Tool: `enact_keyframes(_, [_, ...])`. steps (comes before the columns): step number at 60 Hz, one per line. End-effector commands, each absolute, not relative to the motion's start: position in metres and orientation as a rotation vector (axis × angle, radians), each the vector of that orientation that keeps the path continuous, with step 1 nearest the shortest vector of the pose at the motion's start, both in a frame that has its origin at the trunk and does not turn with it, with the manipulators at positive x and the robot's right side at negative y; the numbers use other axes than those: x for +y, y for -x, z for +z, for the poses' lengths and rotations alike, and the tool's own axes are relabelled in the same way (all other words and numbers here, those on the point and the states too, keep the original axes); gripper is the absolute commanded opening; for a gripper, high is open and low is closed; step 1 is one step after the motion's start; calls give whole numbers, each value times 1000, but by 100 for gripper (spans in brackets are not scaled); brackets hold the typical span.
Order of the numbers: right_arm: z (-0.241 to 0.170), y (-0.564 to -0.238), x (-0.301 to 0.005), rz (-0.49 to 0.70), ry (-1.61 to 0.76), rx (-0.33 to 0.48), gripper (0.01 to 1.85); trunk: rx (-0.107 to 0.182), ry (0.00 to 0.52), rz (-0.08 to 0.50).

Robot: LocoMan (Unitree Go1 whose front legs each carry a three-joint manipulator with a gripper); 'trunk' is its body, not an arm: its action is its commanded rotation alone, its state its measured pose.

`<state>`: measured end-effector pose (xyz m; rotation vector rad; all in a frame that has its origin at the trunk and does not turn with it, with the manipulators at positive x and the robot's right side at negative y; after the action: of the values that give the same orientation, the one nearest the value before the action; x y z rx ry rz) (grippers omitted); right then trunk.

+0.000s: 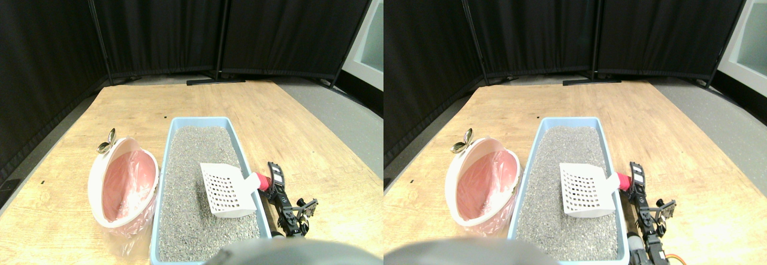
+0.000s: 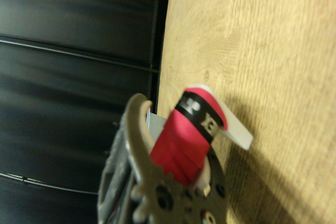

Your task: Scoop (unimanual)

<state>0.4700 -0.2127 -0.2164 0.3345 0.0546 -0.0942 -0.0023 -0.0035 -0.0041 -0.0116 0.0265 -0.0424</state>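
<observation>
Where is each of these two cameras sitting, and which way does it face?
Stereo pair view: on the robot, facing forward and down at the tray of litter, the scoop, the bin and the tabletop; the gripper reaches in from the lower right.
Wrist view: behind the gripper, looking along it at the red handle, tabletop and dark curtain; a jaw frame shows.
Shared: scoop, red handle, tabletop, curtain.
</observation>
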Motion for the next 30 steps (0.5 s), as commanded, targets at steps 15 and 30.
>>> enact_keyframes(15, [-203,-473,-221,-67,-260,-21,9,44,37,-18])
enact_keyframes(30, [-173,-466,-221,62,-144,-139,6,45,48,-10])
